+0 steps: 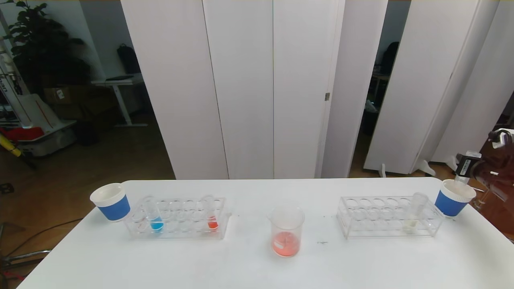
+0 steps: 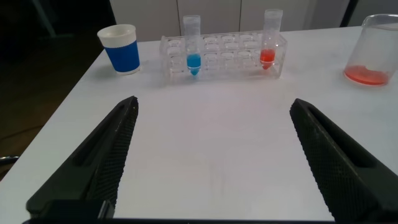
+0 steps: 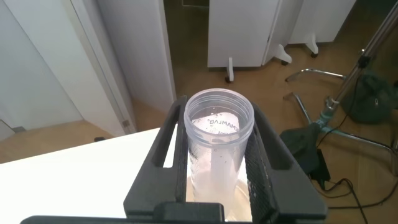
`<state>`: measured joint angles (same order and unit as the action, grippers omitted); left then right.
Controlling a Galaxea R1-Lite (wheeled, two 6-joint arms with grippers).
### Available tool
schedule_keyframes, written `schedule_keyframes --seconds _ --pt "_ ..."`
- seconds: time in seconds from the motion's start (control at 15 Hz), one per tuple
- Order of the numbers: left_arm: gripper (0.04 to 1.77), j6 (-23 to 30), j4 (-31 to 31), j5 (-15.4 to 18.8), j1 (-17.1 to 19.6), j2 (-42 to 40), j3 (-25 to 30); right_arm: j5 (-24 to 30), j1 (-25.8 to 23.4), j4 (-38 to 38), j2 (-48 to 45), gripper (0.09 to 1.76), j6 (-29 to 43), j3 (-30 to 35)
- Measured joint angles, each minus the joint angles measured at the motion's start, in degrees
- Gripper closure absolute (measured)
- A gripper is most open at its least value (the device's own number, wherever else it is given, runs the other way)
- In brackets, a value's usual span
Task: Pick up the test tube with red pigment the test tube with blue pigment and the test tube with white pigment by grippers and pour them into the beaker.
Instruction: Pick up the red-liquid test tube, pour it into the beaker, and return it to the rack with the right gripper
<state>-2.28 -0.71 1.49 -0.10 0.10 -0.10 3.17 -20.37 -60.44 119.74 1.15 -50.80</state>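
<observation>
Black gripper (image 2: 211,162) fingers, textured pads (image 2: 118,140)

A: What do the right gripper's (image 3: 214,168) fingers (image 3: 264,165) hide?
B: The sides of the clear tube (image 3: 219,143) clamped between them.
A: And the left gripper (image 2: 211,162)?
B: Its finger bases run off the picture's edge.

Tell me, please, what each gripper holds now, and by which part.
The right gripper holds a clear test tube, clamped on two opposite sides just below its open rim. The left gripper is open and holds nothing.
</observation>
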Motion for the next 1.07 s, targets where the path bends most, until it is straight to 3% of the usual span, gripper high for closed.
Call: schedule_keyframes --seconds 0.2,0.93,1.0,1.07 --pt "0.07 0.0 0.0 0.0 0.0 0.0 0.0 -0.1 0.3 -3.9 2.6 1.24 -0.1 0.7" --pt "0.07 0.0 0.0 0.0 0.0 0.0 0.0 0.0 0.4 -4.2 4.6 1.24 0.1 2.8" --pt "0.07 0.0 0.0 0.0 0.0 0.0 0.0 0.0 0.4 -4.2 4.6 1.12 0.2 2.8" --pt "0.07 0.0 0.0 0.0 0.0 0.0 0.0 0.0 0.4 -4.2 4.6 0.87 0.1 2.8"
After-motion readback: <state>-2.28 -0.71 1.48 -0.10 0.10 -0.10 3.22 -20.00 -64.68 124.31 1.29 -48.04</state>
